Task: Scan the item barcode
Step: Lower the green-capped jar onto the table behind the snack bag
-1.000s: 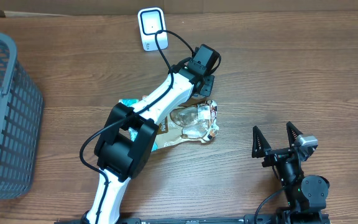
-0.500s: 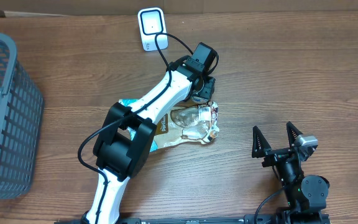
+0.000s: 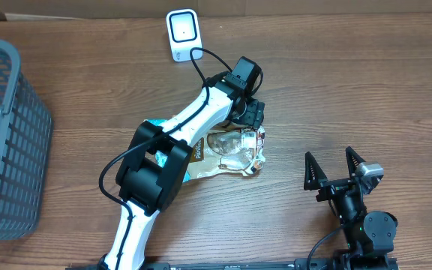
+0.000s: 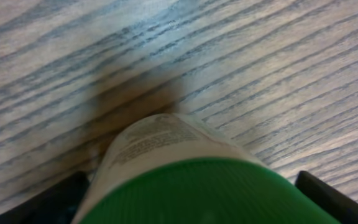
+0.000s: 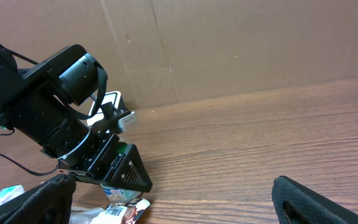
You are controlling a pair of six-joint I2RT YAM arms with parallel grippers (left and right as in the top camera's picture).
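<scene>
Straddling green-capped bottle (image 4: 166, 146), left gripper (image 3: 251, 116) jaws wide, not touching; right gripper (image 3: 334, 166) wide, empty. Bottle likely rigid, slick: grip below cap.

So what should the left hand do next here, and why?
Probably finish opening and back away from the green-capped white labelled container: the left hand stands open with a finger on either side of it, having just released it.

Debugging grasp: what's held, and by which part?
Cannot tell: left fingers flank the white container with green cap at its cap end, contact unclear. Right fingers empty.
</scene>
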